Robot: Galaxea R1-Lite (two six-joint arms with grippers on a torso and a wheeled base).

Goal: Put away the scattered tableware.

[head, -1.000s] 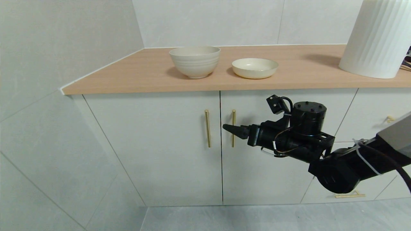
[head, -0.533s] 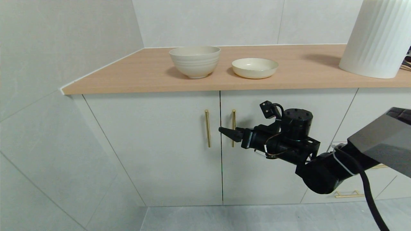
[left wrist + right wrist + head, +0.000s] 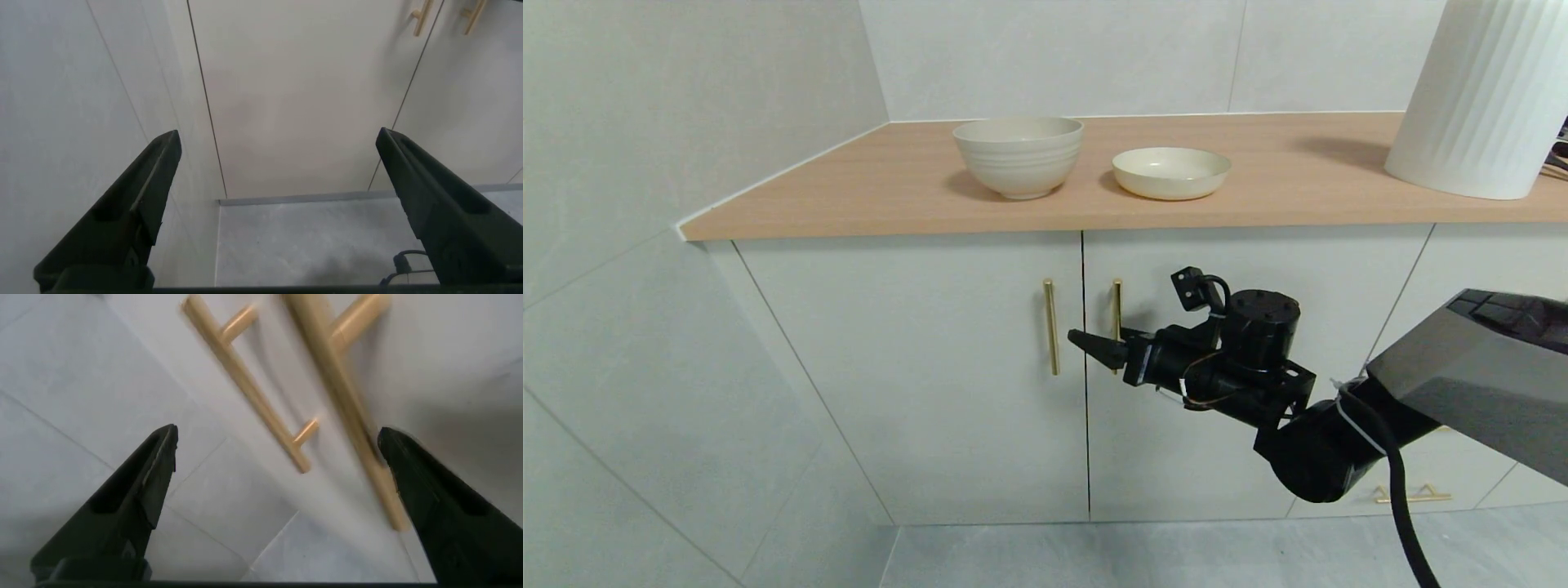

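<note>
Leftward and a little lower than a second ago, the right gripper (image 3: 1086, 341) now points at the seam between the two cabinet doors, its tip showing between the left handle (image 3: 1051, 327) and the right handle (image 3: 1117, 314) in the head view. Nothing else has shifted: the deep bowl (image 3: 1018, 157) stands upright on the wooden countertop (image 3: 890, 196), with the shallow dish (image 3: 1171, 172) beside it on the robot's right, near but apart. Neither piece is touched by a gripper. Farther right on the same top stands a tall white ribbed container (image 3: 1486, 98). Below, both doors are closed. The right wrist view shows the right gripper's fingers (image 3: 122, 506) spread wide, holding nothing, with both brass handles (blurred, close ahead) between them. The left gripper (image 3: 278, 220) also has its fingers spread and grips nothing; it faces the foot of a cabinet door (image 3: 302, 98) and the grey floor (image 3: 327, 237).
</note>
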